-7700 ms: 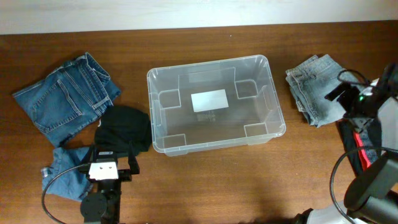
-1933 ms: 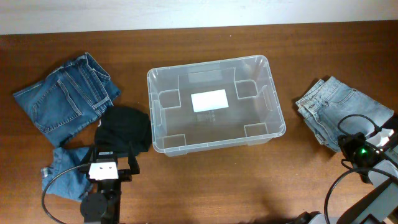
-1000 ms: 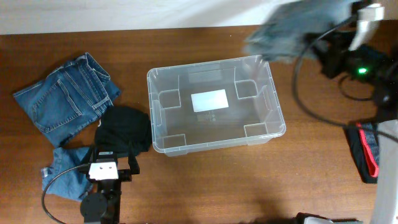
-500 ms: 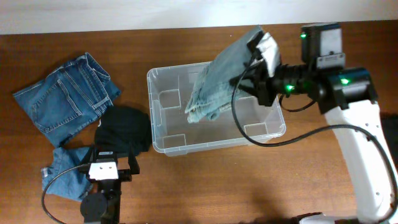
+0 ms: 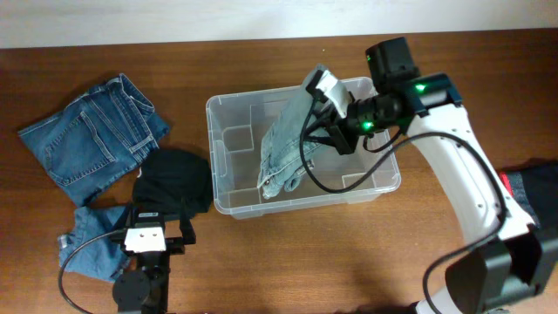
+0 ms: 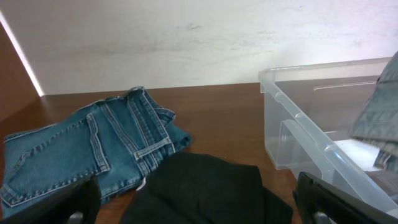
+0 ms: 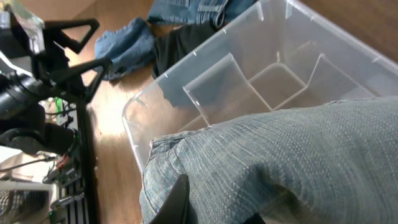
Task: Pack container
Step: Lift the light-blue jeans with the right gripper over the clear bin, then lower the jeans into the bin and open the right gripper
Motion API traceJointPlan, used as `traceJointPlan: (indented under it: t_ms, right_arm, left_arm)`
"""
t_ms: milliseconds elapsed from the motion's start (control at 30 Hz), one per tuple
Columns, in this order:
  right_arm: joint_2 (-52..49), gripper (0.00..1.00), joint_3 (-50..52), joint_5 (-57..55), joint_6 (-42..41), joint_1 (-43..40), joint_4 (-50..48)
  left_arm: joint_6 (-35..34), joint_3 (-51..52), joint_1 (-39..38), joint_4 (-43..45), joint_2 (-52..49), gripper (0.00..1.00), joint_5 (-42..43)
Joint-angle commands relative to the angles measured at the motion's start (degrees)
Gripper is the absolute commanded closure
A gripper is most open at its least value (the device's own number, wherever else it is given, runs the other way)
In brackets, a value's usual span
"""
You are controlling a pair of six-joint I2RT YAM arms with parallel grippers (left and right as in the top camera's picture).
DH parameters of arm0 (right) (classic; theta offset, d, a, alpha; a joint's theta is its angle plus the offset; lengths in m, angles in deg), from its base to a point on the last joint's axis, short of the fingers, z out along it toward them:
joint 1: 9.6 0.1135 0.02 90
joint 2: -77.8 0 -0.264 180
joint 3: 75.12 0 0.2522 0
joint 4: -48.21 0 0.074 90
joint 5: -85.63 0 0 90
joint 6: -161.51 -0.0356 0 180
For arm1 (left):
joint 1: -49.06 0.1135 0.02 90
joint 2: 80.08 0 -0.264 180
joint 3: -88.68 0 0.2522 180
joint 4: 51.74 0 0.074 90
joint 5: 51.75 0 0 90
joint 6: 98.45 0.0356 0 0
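The brown wooden tabletop carries everything. At its middle, a little toward the far edge, stands the container. It is a large, see-through plastic bin, rectangular with rounded corners and a rolled rim. It sits upright with its long side running left to right. Square moulded steps rise from its floor at the corners, and the wood shows through its walls.

The right arm reaches in from the right over the bin's far right corner. The right gripper has its jaws pinching a pair of pale, washed-out jeans. The jeans hang from the jaws down into the bin. Their lower end is hanging above the floor near the front wall, about mid-length of the bin. In the right wrist view the denim fills the space between the fingers.

Left of the bin lies a pair of darker blue jeans, spread flat and well apart from it. A crumpled black garment lies between those jeans and the bin's left wall, just beside the wall. A smaller scrap of blue denim lies near the front left.

The left gripper hovers over the near edge of the black garment, jaws spread wide with nothing between them.
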Motion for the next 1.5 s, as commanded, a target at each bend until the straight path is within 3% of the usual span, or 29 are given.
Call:
traceJointPlan:
  t_ms: [0, 433, 1200, 1467]
  right_arm:
    - [-2.1, 0.96, -1.1, 3.0, 3.7, 1.3, -0.6]
    - [-3.1, 0.96, 0.0, -12.1, 3.6, 1.2, 2.6]
    - [-7.3, 0.96, 5.2, -18.1, 3.6, 1.2, 0.6]
    - [-7.3, 0.96, 5.2, -31.4, 0.6, 1.2, 2.1]
  left_arm:
    - [1.1, 0.4, 0.1, 0.1, 0.4, 0.00, -0.2]
    - [1.1, 0.4, 0.1, 0.1, 0.4, 0.00, -0.2]
    - [1.1, 0.4, 0.1, 0.1, 0.4, 0.00, -0.2]
    - [1.1, 0.4, 0.1, 0.1, 0.4, 0.00, -0.2]
